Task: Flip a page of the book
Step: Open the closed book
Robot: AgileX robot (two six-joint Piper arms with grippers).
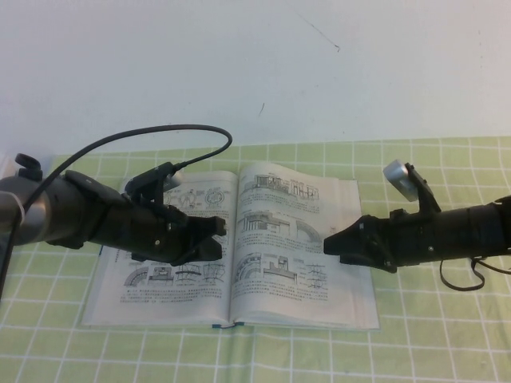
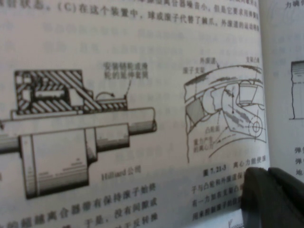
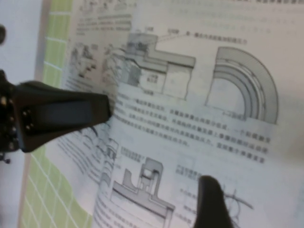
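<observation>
The book (image 1: 160, 307) lies open and flat on the table, with a teal edge at the spine's near end (image 1: 227, 325). My left gripper (image 1: 217, 238) is shut and sits low over the left-hand page, close to the spine. Its fingers (image 2: 270, 194) lie together just above the print. It also shows in the right wrist view (image 3: 66, 116). My right gripper (image 1: 329, 243) is open and empty over the right-hand page (image 1: 279, 203), near its outer half. Only one of its fingers (image 3: 211, 204) shows, above the flat page (image 3: 213, 118). No page is lifted.
A green chequered cloth (image 1: 415, 351) covers the table around the book. A white wall (image 1: 239, 64) stands behind. A black cable (image 1: 200, 130) loops up from the left arm over the book's far left corner.
</observation>
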